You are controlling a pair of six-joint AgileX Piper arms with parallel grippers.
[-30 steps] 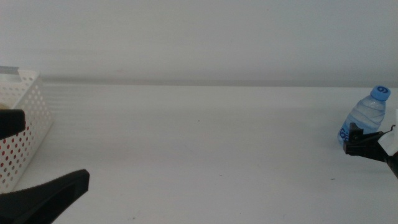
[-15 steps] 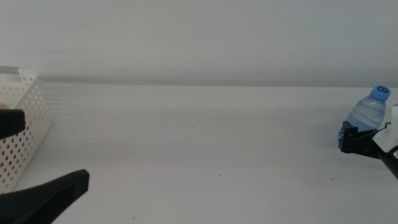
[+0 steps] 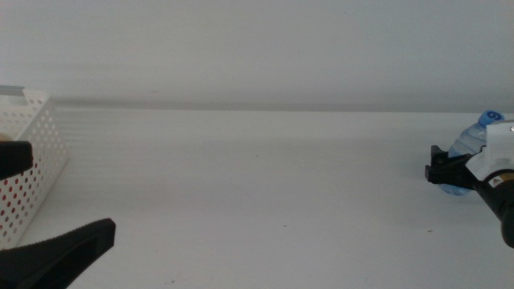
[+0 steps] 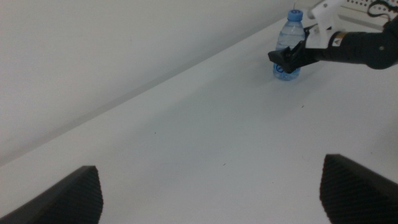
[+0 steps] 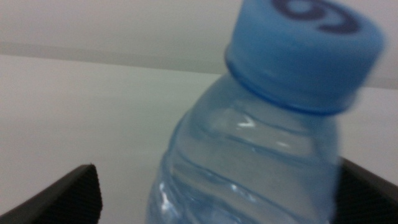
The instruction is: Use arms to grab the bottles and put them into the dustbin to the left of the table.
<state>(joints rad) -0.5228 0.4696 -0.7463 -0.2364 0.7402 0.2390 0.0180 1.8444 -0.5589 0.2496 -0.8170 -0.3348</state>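
Observation:
A small clear water bottle (image 5: 261, 149) with a blue cap stands upright at the table's far right edge (image 3: 474, 138). My right gripper (image 3: 448, 172) is open, with its two jaws on either side of the bottle's body; the bottle fills the right wrist view between them. My left gripper (image 3: 40, 205) waits open at the lower left, next to the white perforated dustbin (image 3: 36, 152). In the left wrist view the bottle (image 4: 288, 43) and the right arm (image 4: 354, 45) show far across the table (image 3: 257, 185).
Something red shows through the dustbin's holes (image 3: 18, 197). A pale wall runs along the back of the table. The wide white tabletop lies between the dustbin and the bottle.
My right gripper has slid leftward and in around the bottle, now covering its lower half. The left gripper and the dustbin have not moved.

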